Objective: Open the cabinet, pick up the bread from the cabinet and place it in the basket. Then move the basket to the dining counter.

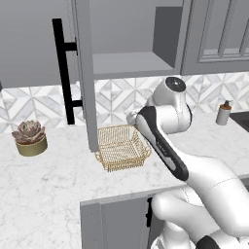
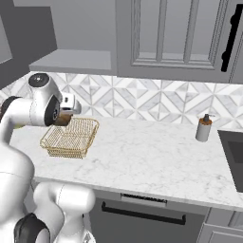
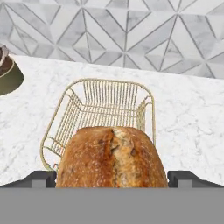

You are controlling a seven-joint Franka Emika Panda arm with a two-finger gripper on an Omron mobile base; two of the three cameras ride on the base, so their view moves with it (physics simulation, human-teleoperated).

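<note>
**Hand view: bread between wide-spread fingers, hanging over the basket**

Hand view showing the bread (image 3: 112,157) sitting between the two dark fingertips (image 3: 181,178) of the gripper (image 3: 112,178), jaws standing very wide, each tip just beside a flank of the loaf. Looking held rather than dropped, though contact itself hard to confirm. Hanging above the near edge of the gold wire basket (image 3: 144,103), not yet resting inside it.

Judging the handling: crusty, cracked golden-brown top, so likely light, firm on the outside, yielding under pressure; rough crust unlikely to slip. Squeezing across the widest flanks, low on the sides, probably safest; pinching the crown risking a crushed crust.

Basket looking light and springy, thin mesh bending easily; taking hold at the rolled rim on one side wall seeming best for the carry.

Outward: marble worktop (image 1: 53,180) bearing the basket, cabinet door (image 1: 85,73) standing open with its black bar handle (image 1: 63,68), succulent pot (image 1: 30,137) well apart to the side, soap dispenser (image 2: 204,127) farther along, diamond-tile backsplash (image 3: 131,30) behind.
</note>
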